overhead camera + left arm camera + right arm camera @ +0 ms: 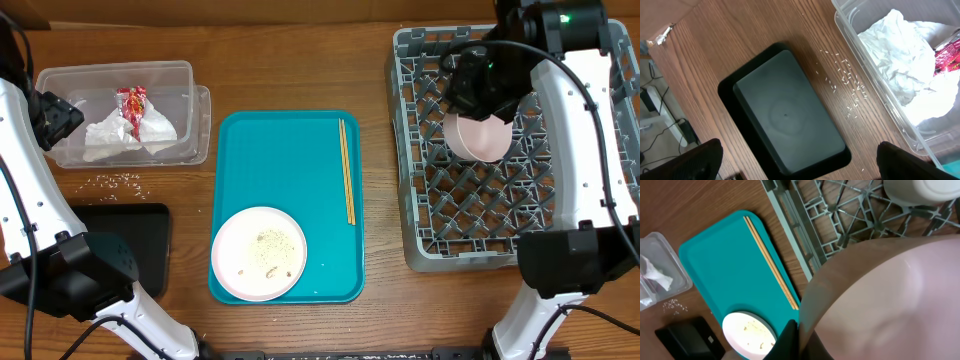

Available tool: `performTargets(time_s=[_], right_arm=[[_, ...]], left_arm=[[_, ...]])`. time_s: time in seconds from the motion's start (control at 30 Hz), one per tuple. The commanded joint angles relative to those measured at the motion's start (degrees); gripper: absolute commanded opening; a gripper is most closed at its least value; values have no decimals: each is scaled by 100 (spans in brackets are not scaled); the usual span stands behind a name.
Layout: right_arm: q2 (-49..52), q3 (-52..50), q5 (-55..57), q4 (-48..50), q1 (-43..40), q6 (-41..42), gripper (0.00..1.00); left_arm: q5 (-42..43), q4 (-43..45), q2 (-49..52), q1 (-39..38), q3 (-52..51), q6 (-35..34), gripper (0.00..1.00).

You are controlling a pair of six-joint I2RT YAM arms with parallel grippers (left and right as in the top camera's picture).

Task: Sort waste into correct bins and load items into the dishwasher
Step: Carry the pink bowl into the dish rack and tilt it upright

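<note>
My right gripper [802, 341] is shut on the rim of a pale-pink dish [478, 137], held tilted over the grey dishwasher rack [410, 200]. The dish [890, 295] fills much of the right wrist view. A white bowl [920, 190] sits in the rack behind it. Chopsticks [347, 170] and a white plate [258, 253] with crumbs lie on the teal tray [280, 180]. The clear tub [60, 75] holds a napkin [130, 135] and a red wrapper [132, 105]. My left gripper [797, 165] is open, empty, above the black tray [785, 115].
Rice grains [115, 181] are scattered on the wood between the clear tub and the black tray [135, 240]. Both arm bases stand at the table's front edge. The teal tray lies between the bins and the rack.
</note>
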Motion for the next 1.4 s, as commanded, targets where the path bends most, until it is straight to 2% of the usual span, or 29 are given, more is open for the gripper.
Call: performTargets(time_s=[0.0, 0.2, 0.5, 0.83, 1.07, 1.27, 1.37], right_arm=[[-44, 2, -181, 7, -133, -160, 4], [-219, 2, -179, 7, -286, -142, 4], [-1073, -28, -170, 7, -645, -358, 4], [-1281, -1541, -225, 63, -678, -396, 4], [-1281, -2070, -846, 614, -940, -498, 4], [-1281, -2157, -2426, 763, -1453, -1469, 4], [-1281, -2159, -2472, 697, -1596, -1508, 4]], left_arm=[[2, -2, 39, -11, -48, 50, 100], [2, -2, 39, -11, -48, 50, 100], [2, -2, 39, -11, -48, 50, 100], [2, -2, 39, -11, -48, 50, 100], [2, -2, 39, -11, -48, 50, 100], [2, -2, 39, -11, -48, 50, 100], [2, -2, 39, -11, -48, 50, 100]])
